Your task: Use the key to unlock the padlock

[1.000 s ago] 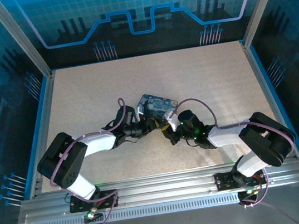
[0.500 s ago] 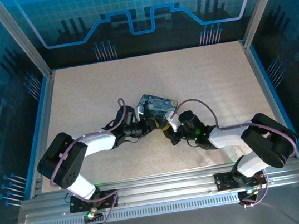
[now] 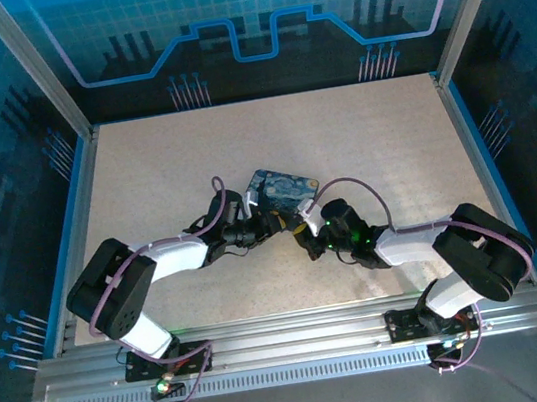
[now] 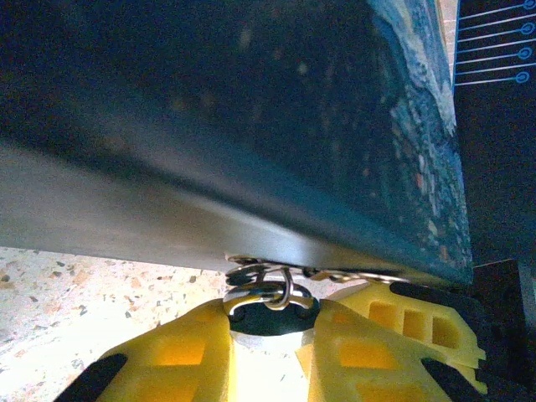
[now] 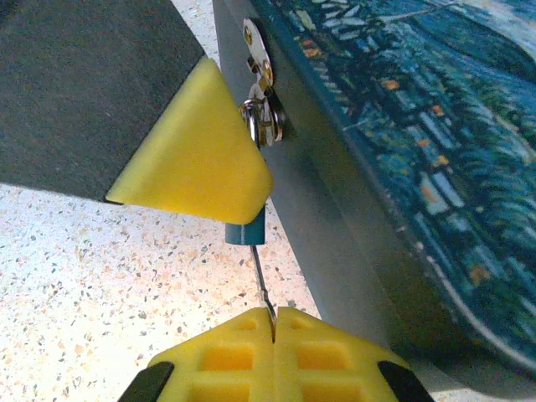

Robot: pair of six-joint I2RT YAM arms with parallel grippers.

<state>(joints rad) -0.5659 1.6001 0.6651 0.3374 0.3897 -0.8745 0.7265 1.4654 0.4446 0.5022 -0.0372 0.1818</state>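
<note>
The tiny padlock (image 4: 268, 316) hangs by its silvery shackle from the hasp of the blue starry-night tin (image 4: 335, 126). My left gripper (image 4: 270, 339) is shut on its dark body. In the right wrist view the padlock's bluish bottom (image 5: 245, 232) pokes out below a yellow left fingertip (image 5: 197, 155). The key (image 5: 262, 289), a thin dark sliver, runs from my right gripper (image 5: 275, 322) up into that bottom, and the right gripper is shut on it. From above, both grippers meet at the tin's near edge, left gripper (image 3: 274, 222), right gripper (image 3: 303, 230).
The tin (image 3: 282, 189) lies mid-table on the speckled tabletop (image 3: 360, 137), its metal hasp (image 5: 258, 59) on the side facing the grippers. Blue side rails (image 3: 75, 225) and the enclosure frame bound the table. Open tabletop stretches behind and to both sides.
</note>
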